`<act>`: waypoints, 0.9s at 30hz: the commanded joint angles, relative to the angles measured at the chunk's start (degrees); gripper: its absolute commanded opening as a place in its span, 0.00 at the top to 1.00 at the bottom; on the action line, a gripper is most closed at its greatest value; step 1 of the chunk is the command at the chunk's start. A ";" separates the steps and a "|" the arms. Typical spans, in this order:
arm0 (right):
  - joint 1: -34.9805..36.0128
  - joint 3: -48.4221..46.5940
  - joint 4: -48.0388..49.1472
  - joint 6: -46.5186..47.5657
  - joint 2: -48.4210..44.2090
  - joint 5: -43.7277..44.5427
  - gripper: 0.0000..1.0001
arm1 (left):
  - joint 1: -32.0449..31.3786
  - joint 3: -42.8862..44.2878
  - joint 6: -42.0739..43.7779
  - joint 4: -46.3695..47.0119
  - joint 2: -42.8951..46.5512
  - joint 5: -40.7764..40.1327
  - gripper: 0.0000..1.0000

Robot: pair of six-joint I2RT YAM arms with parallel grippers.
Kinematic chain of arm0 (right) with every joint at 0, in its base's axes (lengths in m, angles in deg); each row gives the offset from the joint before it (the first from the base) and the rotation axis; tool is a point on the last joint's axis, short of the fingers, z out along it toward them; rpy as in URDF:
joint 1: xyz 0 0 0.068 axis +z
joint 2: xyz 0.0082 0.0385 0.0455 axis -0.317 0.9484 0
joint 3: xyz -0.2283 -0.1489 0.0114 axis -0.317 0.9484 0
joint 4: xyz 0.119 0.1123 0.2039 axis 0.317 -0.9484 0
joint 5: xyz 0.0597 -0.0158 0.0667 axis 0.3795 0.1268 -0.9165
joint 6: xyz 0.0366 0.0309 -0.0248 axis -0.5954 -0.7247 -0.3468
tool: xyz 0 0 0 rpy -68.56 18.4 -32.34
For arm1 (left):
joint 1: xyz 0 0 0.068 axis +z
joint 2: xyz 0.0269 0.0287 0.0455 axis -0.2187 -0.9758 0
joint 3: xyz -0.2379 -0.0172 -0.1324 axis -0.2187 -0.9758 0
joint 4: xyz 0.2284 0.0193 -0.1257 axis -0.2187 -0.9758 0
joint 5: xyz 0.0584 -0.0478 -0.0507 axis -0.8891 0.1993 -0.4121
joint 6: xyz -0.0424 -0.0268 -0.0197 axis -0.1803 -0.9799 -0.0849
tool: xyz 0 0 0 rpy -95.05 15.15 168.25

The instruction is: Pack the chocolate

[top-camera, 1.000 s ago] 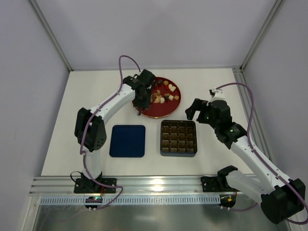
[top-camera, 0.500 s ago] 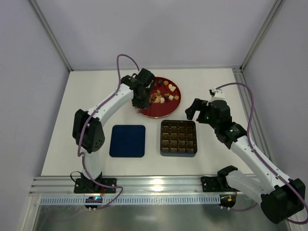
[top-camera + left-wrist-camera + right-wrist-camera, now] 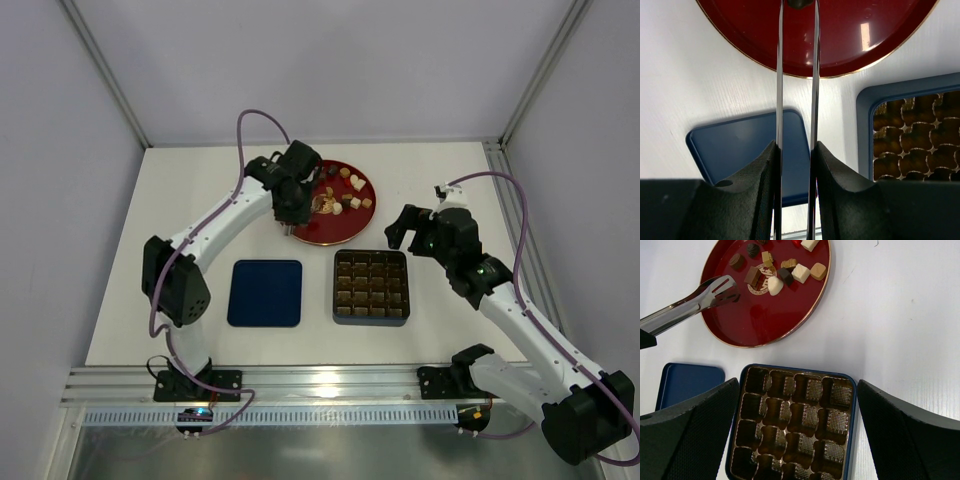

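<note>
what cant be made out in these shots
Left wrist view: the dark chocolate at the tips of the tongs is cut off by the top edge; whether it is gripped cannot be told.
Top external view: the left arm covers the tongs' tips and part of the plate.
Right wrist view: the bottom edge cuts off the tray's near rows.

Tongs (image 3: 690, 302) are reaching over the red plate (image 3: 765, 322) holding the chocolate (image 3: 801, 272); the brown tray (image 3: 799, 405) is lying beside it.
</note>
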 commanded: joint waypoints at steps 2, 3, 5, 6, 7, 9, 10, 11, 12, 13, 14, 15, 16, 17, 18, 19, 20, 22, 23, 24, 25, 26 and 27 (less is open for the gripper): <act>0.22 0.18 2.17 -0.39 0.54 0.81 0.00 | -1.40 1.05 1.00 -1.51 3.71 0.74 0.68; 0.13 0.18 2.26 -0.39 0.71 0.89 0.00 | -1.58 1.23 0.91 -1.86 3.89 0.74 0.68; 0.13 0.01 2.18 -0.39 0.89 0.81 0.00 | -2.37 1.14 0.91 -2.39 4.67 0.82 0.68; 0.22 -0.08 2.26 -0.30 0.98 0.89 0.00 | -2.72 1.06 0.82 -2.56 5.03 0.91 0.68; 0.13 -0.08 2.35 -0.30 0.98 0.98 0.00 | -2.99 1.14 0.74 -2.74 5.29 0.91 0.67; 0.22 -0.08 2.44 -0.30 1.15 1.07 0.00 | -4.04 1.15 0.39 -3.09 6.25 1.09 0.68; 0.22 -0.26 2.61 -0.21 1.24 1.16 0.00 | -4.39 1.14 0.21 -3.18 6.43 1.09 0.67; 0.22 -0.26 2.53 -0.21 1.33 1.24 0.00 | -4.74 1.23 -0.14 -3.35 6.78 1.17 0.68; 0.22 -0.34 2.61 -0.21 1.42 1.33 0.00 | -5.53 1.23 -0.32 -3.44 7.31 1.18 0.67; 0.13 -0.43 2.61 -0.21 1.50 1.42 0.00 | -5.89 1.41 -0.49 -3.62 7.58 1.18 0.68; 0.22 -0.35 2.70 -0.30 1.59 1.42 0.00 | -6.33 1.32 -0.93 -3.71 7.75 1.18 0.68; 0.22 -0.52 2.79 -0.21 1.59 1.42 0.00 | -6.68 1.41 -1.02 -3.97 8.19 1.18 0.68; 0.13 -0.52 2.70 -0.30 1.68 1.33 0.00 | -7.46 1.32 -1.11 -4.15 8.37 1.26 0.67; 0.13 -0.61 2.79 -0.30 1.68 1.33 0.00 | -7.91 1.41 -1.28 -4.41 8.54 1.09 0.68; 0.22 -0.61 2.88 -0.39 1.59 1.42 0.00 | -8.78 1.32 -1.46 -4.85 8.98 0.74 0.68; 0.22 -0.61 2.88 -0.30 1.59 1.51 0.00 | -9.23 1.15 -1.64 -5.02 9.16 0.74 0.67; 0.22 -0.61 2.79 -0.30 1.59 1.60 0.00 | -9.67 0.80 -1.81 -5.11 9.51 0.74 0.68; 0.13 -0.61 2.88 -0.21 1.42 1.95 0.00 | -10.46 0.27 -2.51 -4.94 10.21 0.65 0.67; 0.22 -0.61 2.79 -0.30 1.33 1.86 0.00 | -11.24 0.00 -2.69 -5.11 10.48 0.65 0.67; 0.22 -0.61 2.79 -0.30 1.42 1.95 0.00 | -11.77 0.00 -2.95 -5.20 10.57 0.56 0.67; 0.22 -0.61 2.79 -0.39 1.33 1.95 0.00 | -12.13 -0.09 -3.13 -5.46 10.91 0.21 0.67; 0.13 -0.61 2.79 -0.39 1.24 1.95 0.00 | -13.00 -0.09 -3.31 -5.55 11.09 0.03 0.67; 0.22 -0.61 2.70 -0.39 1.24 2.04 0.00 | -13.36 -0.17 -3.48 -5.73 11.36 -0.14 0.67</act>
